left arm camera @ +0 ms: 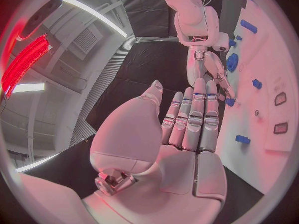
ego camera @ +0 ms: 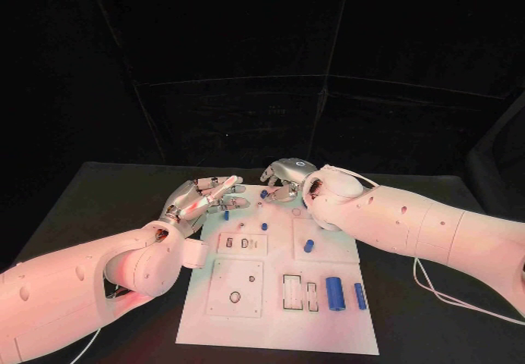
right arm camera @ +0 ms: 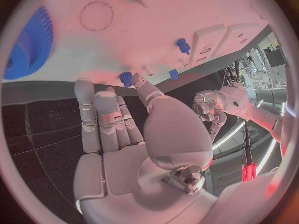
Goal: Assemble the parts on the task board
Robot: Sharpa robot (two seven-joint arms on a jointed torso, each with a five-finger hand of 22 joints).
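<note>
— Where are the hands?

— I see the left hand (ego camera: 205, 199) at the task board's (ego camera: 279, 318) far left corner, about eleven o'clock; fingers straight, side by side, holding nothing. The right hand (ego camera: 287, 180) hovers over the far edge at twelve o'clock, fingers bent, nothing in them.

— And the parts?

— A blue gear (right arm camera: 28, 45) sits on the board by my right hand. Two blue cylinders (ego camera: 334, 292) lie at four o'clock, with a small blue peg (ego camera: 309, 245) nearer the centre.
</note>
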